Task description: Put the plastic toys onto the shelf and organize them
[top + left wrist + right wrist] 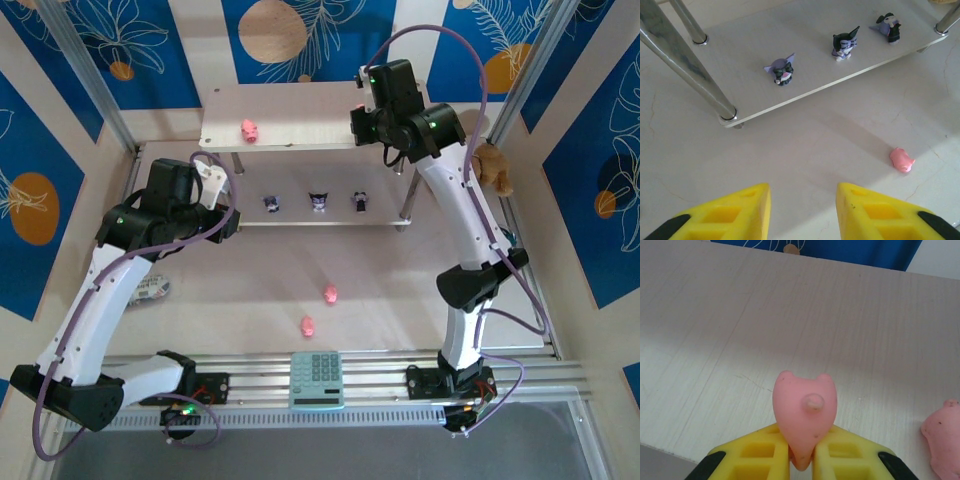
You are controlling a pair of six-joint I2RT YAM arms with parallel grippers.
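Held pig (805, 412): smooth pink, two rounded ears, small snout nub. The right gripper (801, 452) pinches its base just above the shelf (715, 315), over the pale wood-grain top board. A second pig (942, 440) lies beside it and a third pig (249, 129) sits toward the board's left end. Three dark figurines (844, 44) stand in a row on the lower level (740, 65). A fourth pig (330, 293) and a fifth pig (308, 325) lie on the table (400, 290).

The right arm reaches up over the shelf's right end. The left arm is bent, and the left gripper (802, 212) hovers before the lower level with its fingers spread and nothing between them.
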